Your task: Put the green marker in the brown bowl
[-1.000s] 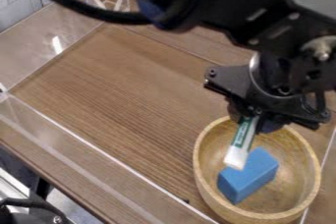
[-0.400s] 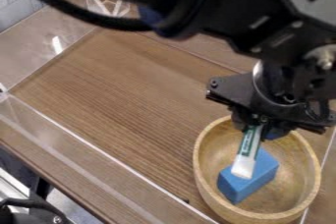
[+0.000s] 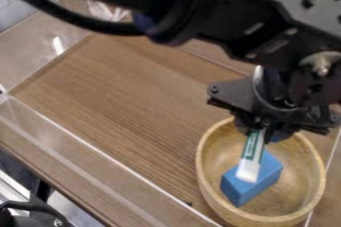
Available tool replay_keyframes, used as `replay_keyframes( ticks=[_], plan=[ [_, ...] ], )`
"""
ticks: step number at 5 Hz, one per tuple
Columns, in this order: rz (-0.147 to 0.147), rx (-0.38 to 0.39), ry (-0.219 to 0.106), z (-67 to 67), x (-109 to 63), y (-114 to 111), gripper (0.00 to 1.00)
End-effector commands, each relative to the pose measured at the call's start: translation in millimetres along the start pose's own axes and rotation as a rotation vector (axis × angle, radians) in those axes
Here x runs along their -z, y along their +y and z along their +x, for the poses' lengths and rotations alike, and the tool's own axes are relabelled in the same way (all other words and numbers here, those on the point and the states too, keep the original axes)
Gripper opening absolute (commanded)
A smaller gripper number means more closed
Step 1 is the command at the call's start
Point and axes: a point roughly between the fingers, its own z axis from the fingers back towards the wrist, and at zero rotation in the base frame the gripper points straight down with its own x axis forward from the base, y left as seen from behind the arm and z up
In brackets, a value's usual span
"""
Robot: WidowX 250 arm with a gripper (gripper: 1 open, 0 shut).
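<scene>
The brown bowl (image 3: 214, 160), light tan wood with a thick rim, sits at the lower right of the table. A blue block (image 3: 253, 178) lies inside it. My gripper (image 3: 258, 126) hangs over the bowl, shut on the green marker (image 3: 250, 146). The marker points down into the bowl, its white barrel and green band showing below the fingers, and its lower end rests at the block's top edge. The arm's dark body hides the marker's upper end.
The wood-grain table (image 3: 120, 92) is ringed by a low clear plastic wall (image 3: 54, 131) along the left and front. The black arm and cables (image 3: 147, 2) fill the top of the view.
The gripper with the marker shifted slightly right and down over the bowl; the marker now stands more upright. The block and bowl stayed put.
</scene>
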Motion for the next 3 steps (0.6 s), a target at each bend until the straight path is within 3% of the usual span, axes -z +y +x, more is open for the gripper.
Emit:
replay_keyframes(
  ticks=[1, 3],
  plan=[
    [-0.053, -0.018, -0.038, 6.0, -10.2, -6.7, 0.0],
    [-0.08, -0.054, -0.058, 5.2, -7.8, -8.2, 0.0]
  ],
)
